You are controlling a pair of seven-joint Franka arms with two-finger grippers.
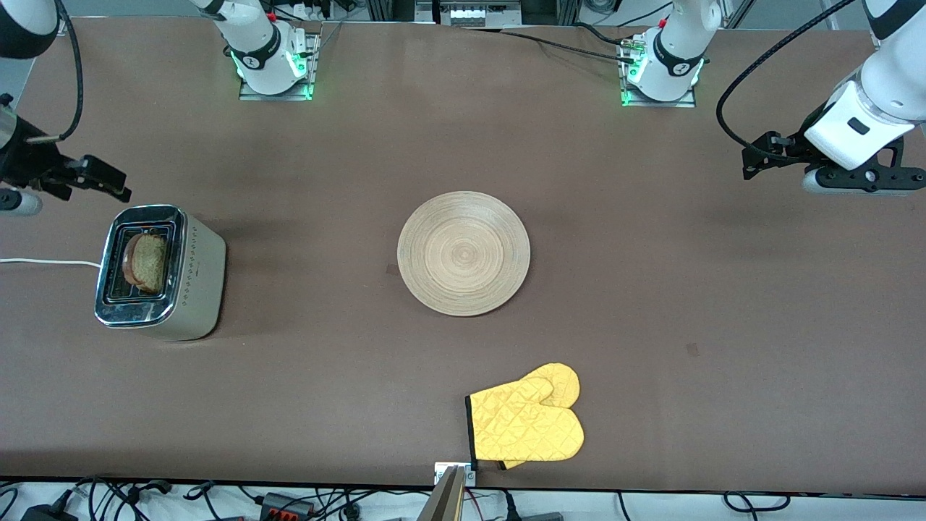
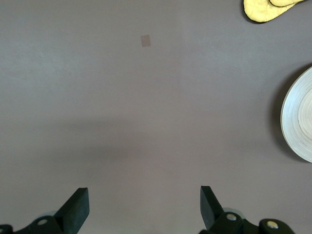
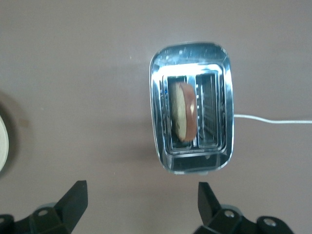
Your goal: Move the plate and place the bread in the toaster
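Note:
The light-wood plate (image 1: 463, 253) lies flat in the middle of the table; its rim also shows in the left wrist view (image 2: 300, 114) and the right wrist view (image 3: 2, 141). The toaster (image 1: 199, 275) stands toward the right arm's end. The bread (image 1: 147, 262) stands upright in one slot, its top sticking out, as the right wrist view (image 3: 184, 111) shows; the other slot is empty. My right gripper (image 1: 108, 179) is open and empty, in the air beside the toaster (image 3: 190, 56). My left gripper (image 1: 756, 155) is open and empty over bare table at the left arm's end.
A yellow oven mitt (image 1: 527, 423) lies near the table's front edge, nearer to the front camera than the plate; it also shows in the left wrist view (image 2: 268, 9). The toaster's white cord (image 1: 43, 262) runs off the right arm's end of the table.

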